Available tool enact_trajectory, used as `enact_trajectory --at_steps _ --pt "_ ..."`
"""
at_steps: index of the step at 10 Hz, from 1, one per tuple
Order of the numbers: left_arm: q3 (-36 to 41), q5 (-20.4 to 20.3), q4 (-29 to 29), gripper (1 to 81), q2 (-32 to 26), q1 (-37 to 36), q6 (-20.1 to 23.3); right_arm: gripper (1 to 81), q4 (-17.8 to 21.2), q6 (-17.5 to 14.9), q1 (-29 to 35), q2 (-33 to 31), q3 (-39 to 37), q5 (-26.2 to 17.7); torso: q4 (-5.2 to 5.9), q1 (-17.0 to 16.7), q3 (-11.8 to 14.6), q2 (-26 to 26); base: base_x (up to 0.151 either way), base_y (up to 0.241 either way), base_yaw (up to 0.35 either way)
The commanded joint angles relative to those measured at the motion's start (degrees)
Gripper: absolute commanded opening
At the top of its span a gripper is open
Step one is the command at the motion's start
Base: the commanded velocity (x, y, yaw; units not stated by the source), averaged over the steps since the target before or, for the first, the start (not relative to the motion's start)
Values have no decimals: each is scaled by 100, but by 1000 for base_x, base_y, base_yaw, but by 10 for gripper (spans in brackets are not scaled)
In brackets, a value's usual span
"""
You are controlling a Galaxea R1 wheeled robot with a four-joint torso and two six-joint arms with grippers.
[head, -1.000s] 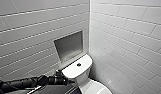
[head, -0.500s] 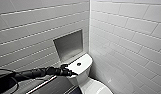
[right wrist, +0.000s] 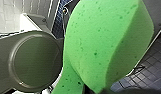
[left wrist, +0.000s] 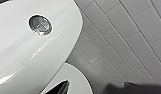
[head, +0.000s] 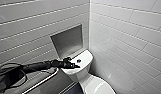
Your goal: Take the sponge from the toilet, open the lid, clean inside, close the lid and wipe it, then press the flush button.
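Observation:
The white toilet (head: 89, 75) stands in the corner with its lid (head: 98, 86) down. The flush button (head: 78, 60) sits in the middle of the tank top. My left gripper (head: 72, 65) hovers open over the tank's left edge, a short way from the button. In the left wrist view the flush button (left wrist: 40, 24) shows round and metallic-rimmed on the glossy tank, with the lid (left wrist: 74, 80) beyond it and my dark fingertips (left wrist: 61, 87) wide apart. The bright green sponge (right wrist: 106, 42) looms large in the right wrist view, with my right gripper (right wrist: 101, 90) shut on it.
White tiled walls meet just behind the toilet, with a grey recessed niche (head: 67, 41) above the tank. A metal grab rail (head: 43, 81) runs along the left wall below my arm. Dark floor tiles (right wrist: 146, 75) and a grey round fitting (right wrist: 33, 60) lie behind the sponge.
My left arm has risen a little, while its gripper stays by the tank top near the flush button. The sponge remains held.

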Motion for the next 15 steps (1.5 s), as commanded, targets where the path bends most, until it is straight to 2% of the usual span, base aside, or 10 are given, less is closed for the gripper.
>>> enact_trajectory --at_steps 1,2,4,6,10,11,14,15 --pt "-366 194 -319 811 189 -1122 6 10 27 -8 51 -124 173 -410 0 0 -153 0 0 0 0" --pt "-577 194 -345 811 311 -1211 6 10 27 -8 51 -106 147 -409 0 0 -74 2 0 0 0" --pt "-939 221 -398 811 568 -1439 6 10 18 -17 51 -62 129 -409 0 4 -118 5 0 0 0" --pt "-1464 466 -327 811 927 -1537 6 10 27 -17 51 0 67 -418 0 4 -118 7 0 0 0" --pt "-2370 546 -301 811 1394 -1624 6 10 18 -8 25 9 58 -418 0 6 -118 7 0 0 0" --pt "-2503 546 -301 10 1447 -1685 15 10 18 -8 25 26 41 -418 0 6 -120 9 0 0 0" --pt "-3107 546 -276 10 1735 -1721 15 10 27 -8 25 44 14 -418 0 9 -120 9 0 0 0" --pt "-3371 555 -100 10 1894 -1747 15 10 27 -8 25 53 14 -418 0 9 -120 9 0 0 0"
